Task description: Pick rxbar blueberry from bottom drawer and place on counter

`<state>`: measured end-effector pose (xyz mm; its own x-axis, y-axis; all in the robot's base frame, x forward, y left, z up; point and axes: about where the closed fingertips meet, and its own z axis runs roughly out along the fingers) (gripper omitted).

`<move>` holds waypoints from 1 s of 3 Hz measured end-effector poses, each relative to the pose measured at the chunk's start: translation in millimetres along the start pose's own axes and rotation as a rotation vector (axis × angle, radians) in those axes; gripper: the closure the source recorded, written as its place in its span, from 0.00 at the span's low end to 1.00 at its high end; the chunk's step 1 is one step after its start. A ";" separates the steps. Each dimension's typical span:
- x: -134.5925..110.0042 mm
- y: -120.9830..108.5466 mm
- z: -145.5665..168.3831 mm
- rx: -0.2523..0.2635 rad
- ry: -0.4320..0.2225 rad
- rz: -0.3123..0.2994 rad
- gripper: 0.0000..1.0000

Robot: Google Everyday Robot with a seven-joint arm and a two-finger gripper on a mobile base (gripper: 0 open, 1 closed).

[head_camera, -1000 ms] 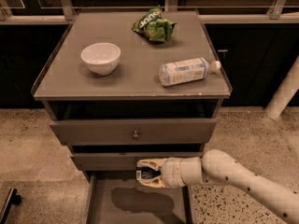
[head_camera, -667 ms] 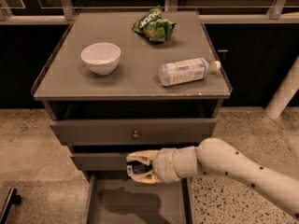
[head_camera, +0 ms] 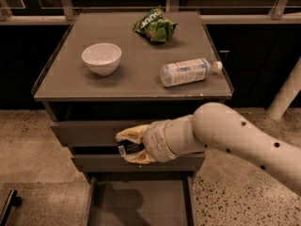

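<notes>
The pincer is clamped on the rxbar blueberry. One finger lies over the dark wrapper and one under it, and only a short end with pale print shows between them. The pincer hangs in front of the two upper drawer faces, below the front edge of the surface and above the open bottom drawer, whose grey floor shows nothing on it.

By my reading the pick is done and the step in hand is the carry up to the surface. The bar is now lower than the worn front rim, so the sound move is to rise first, keeping a little out from the cabinet. Only once the lower finger clears the rim should it travel inward toward 12 o'clock.

On the surface, the white bowl sits at about 9 o'clock, the green chip bag at 12 and the clear water bottle at 3, lying on its side. The bare patch from the centre toward 6 o'clock looks the best landing spot.

The thick arm comes in from the 4 o'clock side, so its elbow should stay clear of the bottle, which would likely roll if nudged. Set the bar down low and flat before letting go.
</notes>
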<state>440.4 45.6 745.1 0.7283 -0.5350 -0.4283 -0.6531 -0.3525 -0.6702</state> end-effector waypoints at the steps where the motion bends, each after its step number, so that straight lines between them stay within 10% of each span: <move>1: -16.8 -28.9 -25.5 -0.009 0.043 -0.046 1.00; 3: -24.9 -56.2 -44.0 -0.031 0.074 -0.118 1.00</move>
<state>449.9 45.0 820.1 0.7838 -0.5429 -0.3014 -0.5710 -0.4394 -0.6935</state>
